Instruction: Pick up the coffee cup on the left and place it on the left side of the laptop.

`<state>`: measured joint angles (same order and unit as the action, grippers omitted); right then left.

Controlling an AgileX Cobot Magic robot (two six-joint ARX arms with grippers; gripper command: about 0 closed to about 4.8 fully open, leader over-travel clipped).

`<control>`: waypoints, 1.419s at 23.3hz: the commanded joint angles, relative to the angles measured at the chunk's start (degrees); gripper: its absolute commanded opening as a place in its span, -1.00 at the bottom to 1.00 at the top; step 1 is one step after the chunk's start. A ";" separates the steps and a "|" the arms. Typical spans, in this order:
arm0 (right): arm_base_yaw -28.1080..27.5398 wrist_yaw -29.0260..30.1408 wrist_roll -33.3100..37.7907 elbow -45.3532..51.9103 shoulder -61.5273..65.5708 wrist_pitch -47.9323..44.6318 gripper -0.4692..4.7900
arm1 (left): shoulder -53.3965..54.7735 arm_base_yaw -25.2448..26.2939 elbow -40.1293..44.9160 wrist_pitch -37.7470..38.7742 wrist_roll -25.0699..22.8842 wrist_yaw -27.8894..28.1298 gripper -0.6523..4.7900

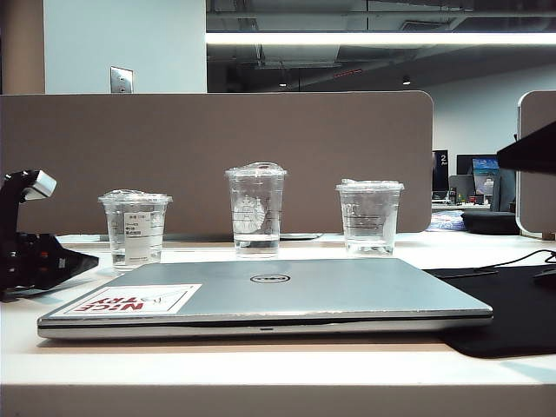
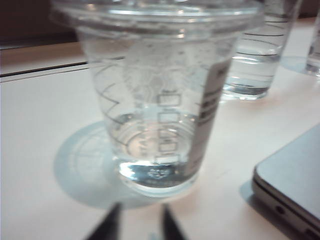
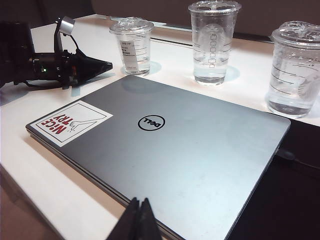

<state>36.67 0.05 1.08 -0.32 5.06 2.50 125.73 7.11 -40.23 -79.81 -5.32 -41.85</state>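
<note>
The coffee cup point(image 1: 135, 228), short and clear with a lid and a white printed label, stands on the white table at the back left, a little water in it. In the left wrist view the coffee cup point(image 2: 160, 100) fills the frame just ahead of my left gripper point(image 2: 141, 209), which is open by a narrow gap and holds nothing. From the side, the left gripper point(image 1: 91, 259) sits low on the table, pointing at the cup and short of it. The closed silver laptop point(image 1: 304, 291) lies in the middle. My right gripper point(image 3: 140, 201) hangs shut over the laptop's point(image 3: 175, 150) near edge.
A taller clear cup point(image 1: 256, 208) with a round logo and another short clear cup point(image 1: 369, 215) stand in a row behind the laptop. A black mat point(image 1: 512, 313) lies under the laptop's right end. A brown partition point(image 1: 217, 156) closes off the back.
</note>
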 commanded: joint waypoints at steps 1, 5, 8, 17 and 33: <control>0.07 -0.09 0.22 0.24 0.15 -1.01 -0.84 | -0.02 0.07 -0.04 0.52 -0.24 1.14 0.33; 0.07 -0.09 0.22 0.24 0.15 -1.01 -0.84 | 0.00 0.04 -1.20 4.61 -0.70 1.11 0.81; 0.07 -0.09 0.20 0.24 0.15 -1.01 -0.84 | 0.00 -0.09 -3.17 8.11 0.02 0.59 0.96; 0.07 -0.09 0.20 0.24 0.15 -1.01 -0.84 | 0.37 -3.26 -6.40 13.42 -0.22 -0.31 0.96; 0.09 -0.09 0.22 0.24 0.13 -1.01 -0.84 | 4.72 -5.38 -13.35 18.73 -0.48 1.22 0.96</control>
<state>36.67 0.03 1.06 -0.32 5.23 2.50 129.29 1.96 -53.98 -66.39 -7.03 -41.34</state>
